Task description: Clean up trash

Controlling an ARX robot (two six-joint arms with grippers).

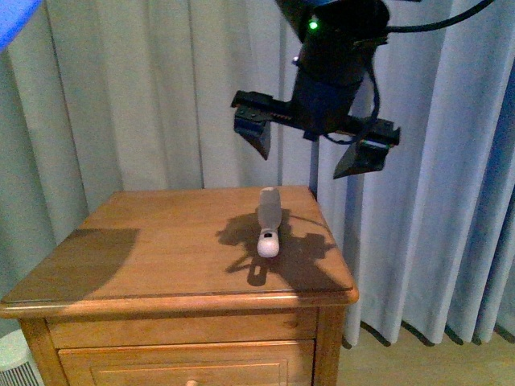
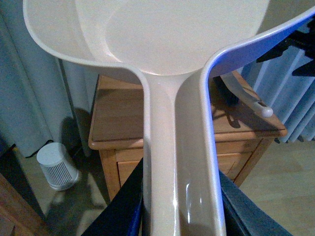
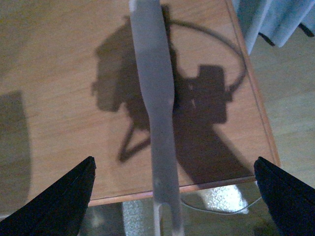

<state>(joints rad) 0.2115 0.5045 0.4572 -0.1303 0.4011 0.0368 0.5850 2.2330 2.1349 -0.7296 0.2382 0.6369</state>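
Trash not visible to me. Wooden nightstand [image 1: 161,257], curtains [image 1: 121,96] behind, grey handle [image 1: 269,219] lying on it. Right gripper [image 1: 304,161] jaws apart above; left gripper [image 2: 182,216] clamps dustpan [image 2: 177,39].

Front camera faced the wooden cabinet [image 1: 161,257] at mid-range, slightly from above, with curtains [image 1: 121,88] behind. Left wrist camera sat close behind the dustpan [image 2: 172,44] and saw the cabinet from farther off. Right wrist camera looked steeply down between the right gripper [image 3: 173,162] fingers, near the top. All three views shared the cabinet top and the grey handle [image 1: 268,221].

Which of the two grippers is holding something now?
The left gripper: it clamps the dustpan by its handle. The right gripper hangs open and empty above the nightstand.
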